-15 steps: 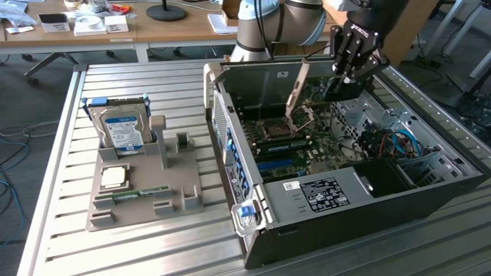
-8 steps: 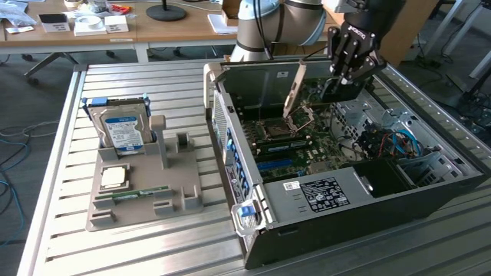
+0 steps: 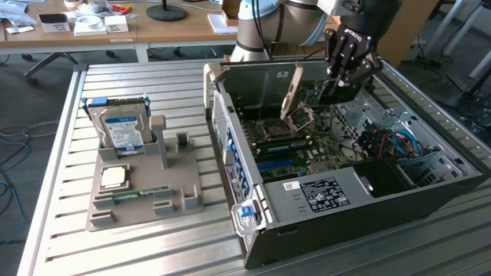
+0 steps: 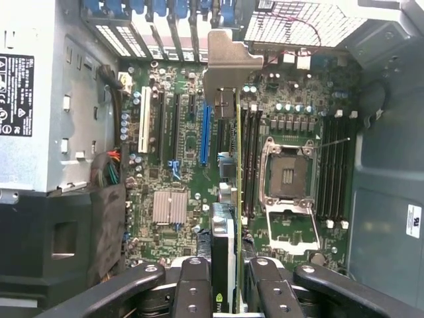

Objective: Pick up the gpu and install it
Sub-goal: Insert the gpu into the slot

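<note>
A slatted aluminium table (image 3: 153, 247) carries an open steel computer case (image 3: 368, 213) lying on its side. Above it the gripper (image 4: 225, 281) has its black jointed fingers (image 4: 192, 285) pinched against both faces of the gpu (image 4: 223, 232), a thin dark card seen edge-on, so its faces are hidden and I cannot tell whether its lower edge touches a slot. Just under the gripper lies the green motherboard (image 4: 172, 152) with its square metal-framed socket (image 4: 288, 175); at the card's far end its dull silvery bracket (image 4: 228, 63) hangs clear of the case's rear slots, and well away outside the case a grey moulded tray (image 3: 146, 195) holds a boxy hard drive (image 3: 123, 129).
</note>
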Tool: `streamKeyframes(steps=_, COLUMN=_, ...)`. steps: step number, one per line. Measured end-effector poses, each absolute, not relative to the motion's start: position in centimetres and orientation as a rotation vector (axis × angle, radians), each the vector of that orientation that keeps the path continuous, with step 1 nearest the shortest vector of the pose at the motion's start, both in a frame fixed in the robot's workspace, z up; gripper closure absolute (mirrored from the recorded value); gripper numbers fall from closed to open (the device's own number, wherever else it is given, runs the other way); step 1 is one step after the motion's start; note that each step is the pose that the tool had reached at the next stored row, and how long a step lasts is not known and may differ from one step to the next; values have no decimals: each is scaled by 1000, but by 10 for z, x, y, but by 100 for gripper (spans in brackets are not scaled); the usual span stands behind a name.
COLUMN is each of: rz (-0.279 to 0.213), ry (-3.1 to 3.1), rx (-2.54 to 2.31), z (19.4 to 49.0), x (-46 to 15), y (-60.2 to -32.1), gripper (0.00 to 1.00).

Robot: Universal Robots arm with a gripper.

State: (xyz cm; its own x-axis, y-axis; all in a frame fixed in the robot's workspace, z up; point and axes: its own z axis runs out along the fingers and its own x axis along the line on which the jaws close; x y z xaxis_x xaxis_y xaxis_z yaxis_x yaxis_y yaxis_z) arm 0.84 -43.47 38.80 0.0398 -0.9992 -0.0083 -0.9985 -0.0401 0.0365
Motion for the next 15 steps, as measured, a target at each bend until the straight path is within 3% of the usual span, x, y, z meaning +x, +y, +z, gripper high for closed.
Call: streamKeyframes(steps=15, rz=-28, ry=-2169, rx=2262, z=362, x=3, y=-435, gripper=73)
